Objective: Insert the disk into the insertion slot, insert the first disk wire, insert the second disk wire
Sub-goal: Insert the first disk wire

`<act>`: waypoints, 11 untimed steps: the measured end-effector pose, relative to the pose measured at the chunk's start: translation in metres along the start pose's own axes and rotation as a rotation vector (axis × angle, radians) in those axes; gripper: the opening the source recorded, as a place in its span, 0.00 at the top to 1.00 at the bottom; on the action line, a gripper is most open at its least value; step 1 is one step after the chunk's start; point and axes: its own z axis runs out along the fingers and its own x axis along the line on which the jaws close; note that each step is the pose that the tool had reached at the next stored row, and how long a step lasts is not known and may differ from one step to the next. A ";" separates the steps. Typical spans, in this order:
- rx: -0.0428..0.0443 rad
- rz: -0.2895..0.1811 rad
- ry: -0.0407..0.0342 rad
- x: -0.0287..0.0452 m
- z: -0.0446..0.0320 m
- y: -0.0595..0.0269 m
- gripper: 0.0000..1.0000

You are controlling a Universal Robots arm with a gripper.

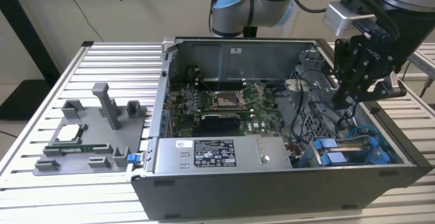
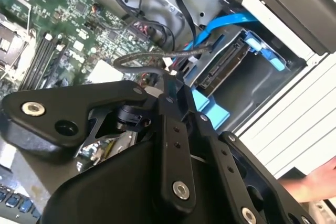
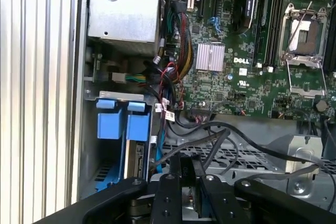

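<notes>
Disk [image 2: 220,69] position: seated on edge in the insertion slot [image 2: 251,85], at the corner of the case [image 1: 272,198] on the exterior view's right, and clipped in its blue carrier [image 2: 210,107]. The first step of the task is judged complete. Gripper [image 1: 342,102] position: inside the case, above the slot and slightly toward the motherboard [image 1: 224,99], with the tip pointing down. From the gripper, the disk lies lower and closer to the case wall nearest the exterior camera; it is near the gripper but apart from it. The disk's long axis is judged to run across the exterior view, from the power supply [image 1: 217,155] side toward the case's end wall, so the gripper stands beside the long side that faces the case interior. Gripper state: the fingers [image 2: 170,108] are drawn together at the tip; whether a wire is pinched between them cannot be told. The second wrist view presents the disk's open end, with a blue cable [image 2: 226,24] arching over it and a grey braided wire [image 2: 157,59] passing just beyond the gripper tip. Whether either is plugged in cannot be told. That view also includes a person's hand [image 2: 315,182] outside the case. The first wrist view presents two blue carrier tabs [image 3: 110,124] side by side and a black wire [image 3: 210,140] crossing just beside the gripper tip.
</notes>
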 end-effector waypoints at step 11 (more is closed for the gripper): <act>-0.0537 0.003 -0.0034 0.0230 0.0020 -0.0175 1.00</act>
